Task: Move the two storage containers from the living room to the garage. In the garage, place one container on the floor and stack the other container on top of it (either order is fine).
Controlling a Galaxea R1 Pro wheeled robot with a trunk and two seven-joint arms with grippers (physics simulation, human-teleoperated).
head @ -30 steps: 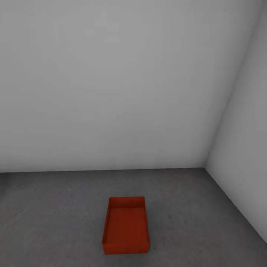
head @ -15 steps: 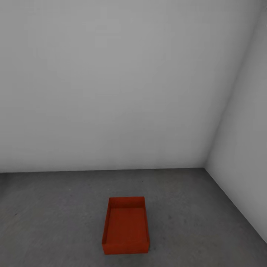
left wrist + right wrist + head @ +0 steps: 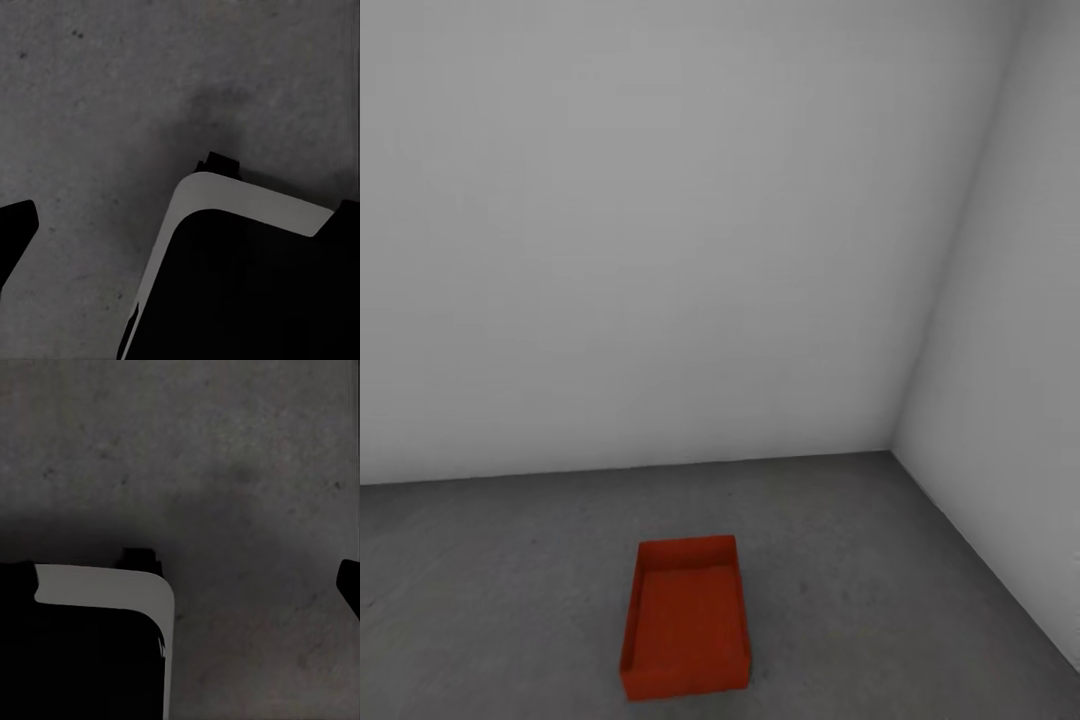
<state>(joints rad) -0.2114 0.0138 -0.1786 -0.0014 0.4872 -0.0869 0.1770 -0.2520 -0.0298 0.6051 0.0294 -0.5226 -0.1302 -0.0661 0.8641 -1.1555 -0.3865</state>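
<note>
We see one open orange-red rectangular bin [image 3: 685, 632] on the dark speckled concrete floor [image 3: 880, 580] near the white wall corner [image 3: 900, 440] — both our claws are open. Approaching carelessly could shove it askew.

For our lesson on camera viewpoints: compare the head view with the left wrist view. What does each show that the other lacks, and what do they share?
Head view alone: an open orange-red bin sitting on the floor, and two white walls meeting in a corner. Left wrist view alone: a dark robot part with a pale rounded edge, seen close up. Both: the dark grey speckled floor.
</note>
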